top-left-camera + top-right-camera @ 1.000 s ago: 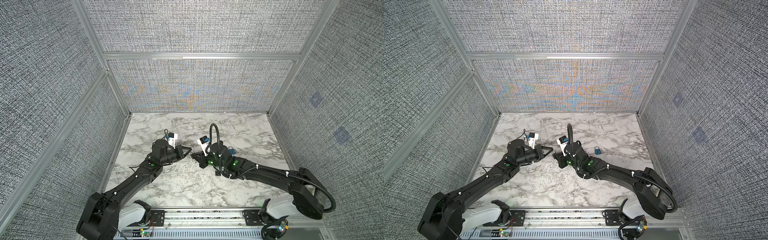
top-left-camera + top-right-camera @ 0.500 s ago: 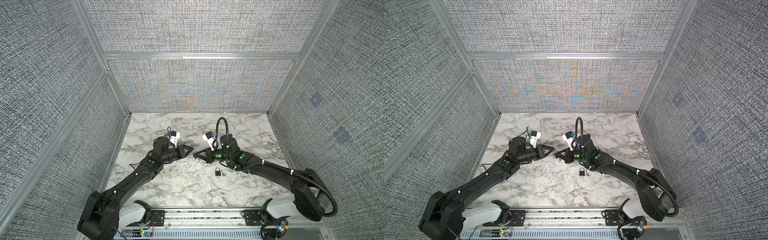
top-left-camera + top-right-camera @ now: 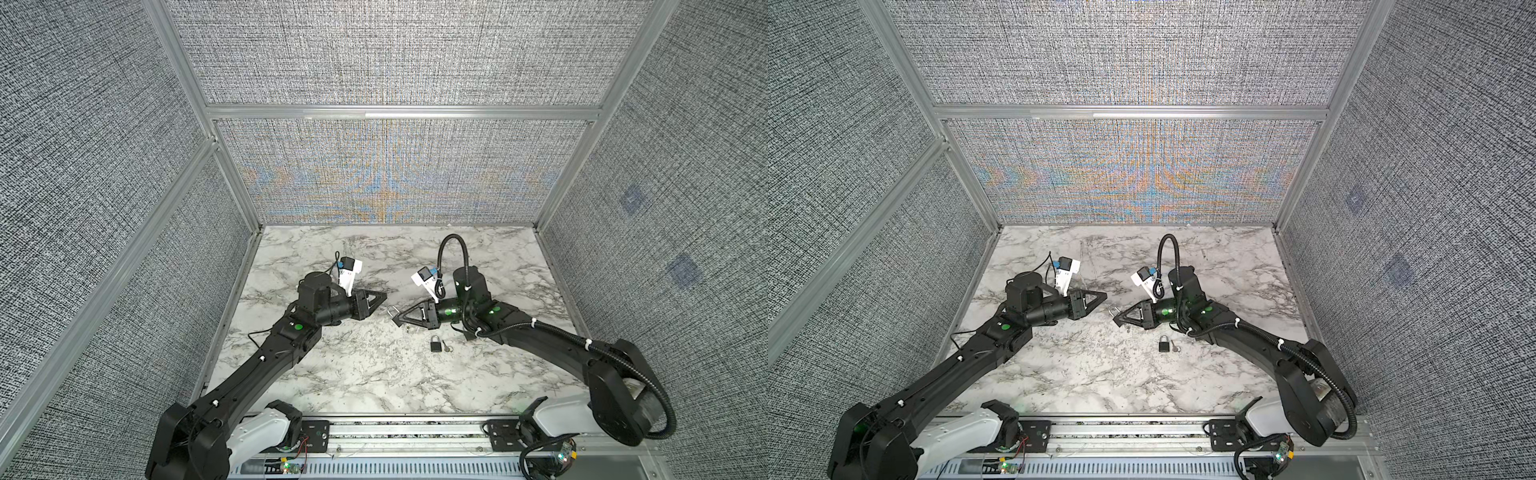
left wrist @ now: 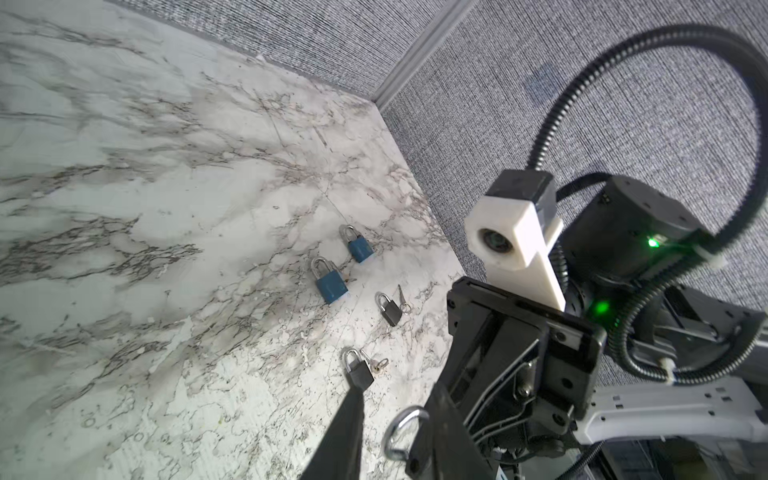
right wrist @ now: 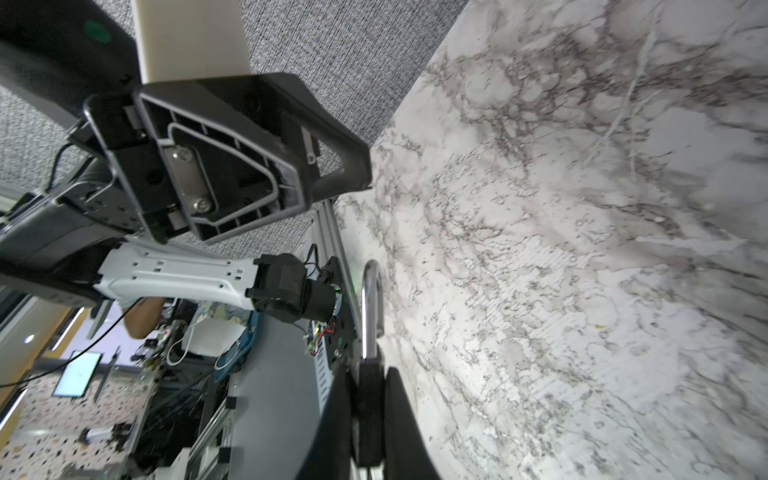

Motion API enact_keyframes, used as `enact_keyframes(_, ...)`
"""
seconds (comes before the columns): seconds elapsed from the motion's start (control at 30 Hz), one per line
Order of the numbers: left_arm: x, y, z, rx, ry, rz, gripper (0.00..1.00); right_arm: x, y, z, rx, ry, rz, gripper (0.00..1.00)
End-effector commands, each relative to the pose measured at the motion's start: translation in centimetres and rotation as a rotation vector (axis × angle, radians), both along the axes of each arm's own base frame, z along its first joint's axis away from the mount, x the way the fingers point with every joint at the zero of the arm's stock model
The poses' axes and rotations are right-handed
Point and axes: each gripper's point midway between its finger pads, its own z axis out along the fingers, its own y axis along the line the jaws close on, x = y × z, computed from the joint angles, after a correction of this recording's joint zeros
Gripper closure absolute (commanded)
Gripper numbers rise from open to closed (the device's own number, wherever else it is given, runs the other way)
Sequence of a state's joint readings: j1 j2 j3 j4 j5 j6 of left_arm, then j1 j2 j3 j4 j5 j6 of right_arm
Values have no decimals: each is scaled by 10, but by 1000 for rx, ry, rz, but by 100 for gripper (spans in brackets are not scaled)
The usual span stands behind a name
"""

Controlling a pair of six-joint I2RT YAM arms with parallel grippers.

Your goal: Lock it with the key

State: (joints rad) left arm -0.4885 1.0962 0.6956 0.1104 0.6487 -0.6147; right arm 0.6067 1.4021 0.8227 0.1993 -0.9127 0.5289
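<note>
Separation had increased: the right gripper had moved away from the left gripper (image 3: 379, 296), the left's jaw state indeterminable. The right gripper stayed clamped on a padlock (image 5: 366, 307), shackle protruding.

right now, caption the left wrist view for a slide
Right gripper holds a padlock; two blue padlocks and two dark ones with keys lie on marble.

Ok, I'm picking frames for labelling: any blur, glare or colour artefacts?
In both top views: sharp, but rainbow moiré on the back fabric wall. Left wrist view: marble tabletop smeared soft beyond the crisp blue padlocks. Right wrist view: glare streak on the shackle of the gripped padlock.
</note>
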Motion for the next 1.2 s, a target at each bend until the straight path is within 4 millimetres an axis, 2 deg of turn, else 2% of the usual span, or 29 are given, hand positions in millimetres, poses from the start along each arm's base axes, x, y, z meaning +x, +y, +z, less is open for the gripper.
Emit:
enact_keyframes(0.0, -13, -8, 0, -7, -37, -113, 70, -16, 1, 16, 78, 6, 111, 100)
enact_keyframes(0.17, -21, -14, -10, -17, -5, -176, 70, -13, -1, 15, 82, 18, 109, 100)
enact_keyframes(0.53, -29, -15, -5, -54, -15, -217, 72, -4, -1, 6, 59, 38, 79, 100)
enact_keyframes(0.83, -31, -16, -8, -59, -6, -229, 69, -3, -2, 8, 58, 37, 75, 100)
enact_keyframes(1.0, -31, -18, -9, -72, 1, -240, 74, -2, -2, 7, 51, 40, 72, 100)
enact_keyframes(1.17, -30, -18, -8, -71, -2, -238, 84, -1, -3, 6, 46, 38, 65, 100)
